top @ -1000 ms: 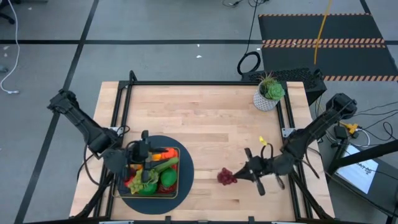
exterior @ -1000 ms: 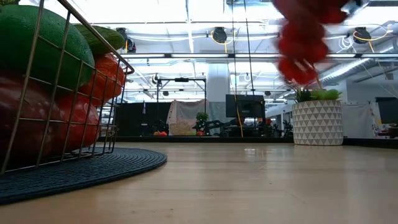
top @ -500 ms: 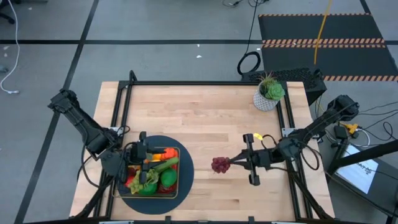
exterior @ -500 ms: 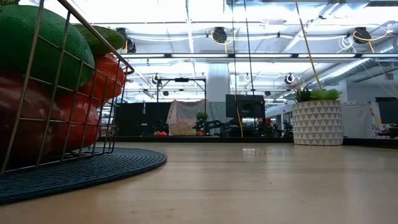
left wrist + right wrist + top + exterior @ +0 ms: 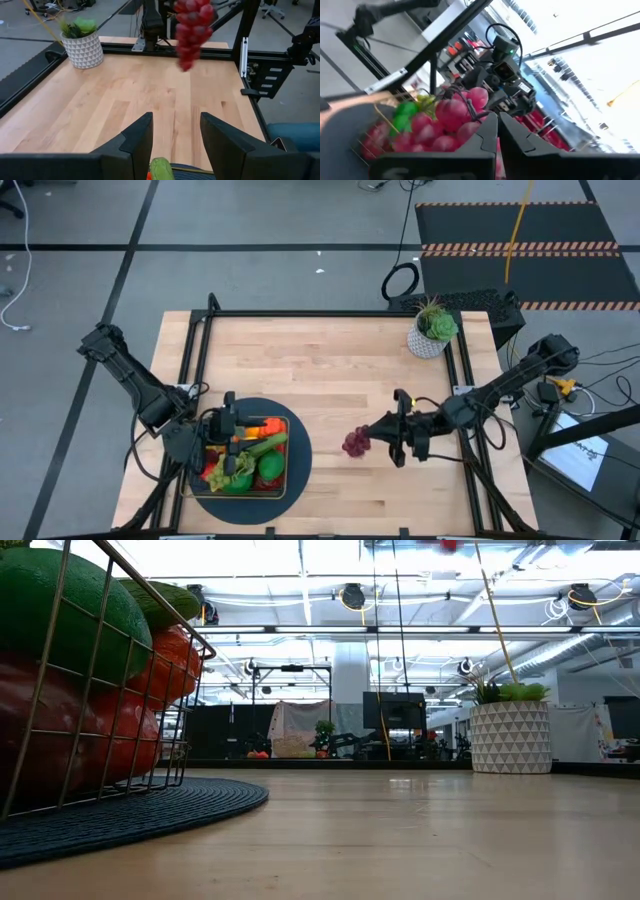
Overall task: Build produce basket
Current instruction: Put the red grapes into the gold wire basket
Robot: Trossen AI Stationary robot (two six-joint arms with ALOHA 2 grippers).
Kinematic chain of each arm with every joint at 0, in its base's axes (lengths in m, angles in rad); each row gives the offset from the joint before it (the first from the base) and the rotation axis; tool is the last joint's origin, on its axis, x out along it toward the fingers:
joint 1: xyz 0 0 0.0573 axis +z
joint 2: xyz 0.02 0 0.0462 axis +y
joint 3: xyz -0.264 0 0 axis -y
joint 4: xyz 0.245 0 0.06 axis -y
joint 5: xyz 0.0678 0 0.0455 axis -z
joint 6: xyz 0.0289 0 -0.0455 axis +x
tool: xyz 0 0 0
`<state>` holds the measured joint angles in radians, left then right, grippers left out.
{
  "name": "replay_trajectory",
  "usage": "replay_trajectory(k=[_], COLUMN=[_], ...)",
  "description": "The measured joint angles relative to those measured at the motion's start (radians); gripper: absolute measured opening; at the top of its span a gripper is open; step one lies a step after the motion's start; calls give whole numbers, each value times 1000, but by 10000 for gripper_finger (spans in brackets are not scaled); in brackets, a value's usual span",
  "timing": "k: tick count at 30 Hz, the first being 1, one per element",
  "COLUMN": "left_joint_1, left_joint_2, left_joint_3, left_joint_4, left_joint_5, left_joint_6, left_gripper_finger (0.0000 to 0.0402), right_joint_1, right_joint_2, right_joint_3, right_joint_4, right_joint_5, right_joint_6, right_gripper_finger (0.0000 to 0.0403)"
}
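Observation:
The wire basket [image 5: 246, 459] stands on a round dark mat [image 5: 297, 442] at the table's near left. It is filled with produce: red, green and orange pieces [image 5: 60, 670]. My left gripper [image 5: 238, 428] hovers open just above the basket, nothing between its fingers [image 5: 136, 141]. A bunch of red grapes [image 5: 354, 443] hangs in the air right of the mat, with my right gripper [image 5: 372, 438] shut on it. The same bunch [image 5: 192, 27] shows ahead of my left gripper. My right gripper pinches the grape bunch at its stem end [image 5: 470, 112] between its two shut fingers [image 5: 487, 132]. The fingers come about level from the table's right side. The bunch hangs below them, clear of the table.
A potted green plant [image 5: 432, 330] in a white patterned pot stands at the far right corner. A black frame rail [image 5: 330, 314] runs round the table. Bare wood lies between the mat and the hanging grapes [image 5: 320, 395].
My right gripper has risen and gone toward the table's far edge and a little left, rolling its wrist, still shut on the grapes. The bunch has swung up with it and left the top of the low view.

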<state>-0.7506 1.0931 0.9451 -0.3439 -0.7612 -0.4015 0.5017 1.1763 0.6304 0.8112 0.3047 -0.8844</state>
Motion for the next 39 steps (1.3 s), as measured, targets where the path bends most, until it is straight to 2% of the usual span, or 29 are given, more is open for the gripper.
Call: replay_trajectory(k=[5,14,19,23,27,29,32,36,39], left_joint_1=[0,0,0,0,0,0,0,0,0], left_joint_2=[0,0,0,0,0,0,0,0,1], left_joint_3=[0,0,0,0,0,0,0,0,0], left_joint_4=[0,0,0,0,0,0,0,-2,-4], left_joint_5=[0,-1,-1,-10,-38,-49,-52,-56,-100], left_joint_6=[0,0,7,7,18,28,31,36,55], left_gripper_finger=[166,166,166,166,166,166,166,166,166], right_joint_1=[-18,-31,-32,-38,-45,-50,-59,-76,-84], right_joint_2=[0,0,0,9,54,87,149,252,337], right_joint_3=[0,0,0,0,0,0,7,91,190], right_joint_4=[0,33,67,89,120,138,175,175,115], right_joint_5=[0,0,1,9,109,145,144,142,139], right_joint_6=[-50,-22,71,226,443,499,554,609,611], right_gripper_finger=[0,0,0,0,0,0,0,0,0])
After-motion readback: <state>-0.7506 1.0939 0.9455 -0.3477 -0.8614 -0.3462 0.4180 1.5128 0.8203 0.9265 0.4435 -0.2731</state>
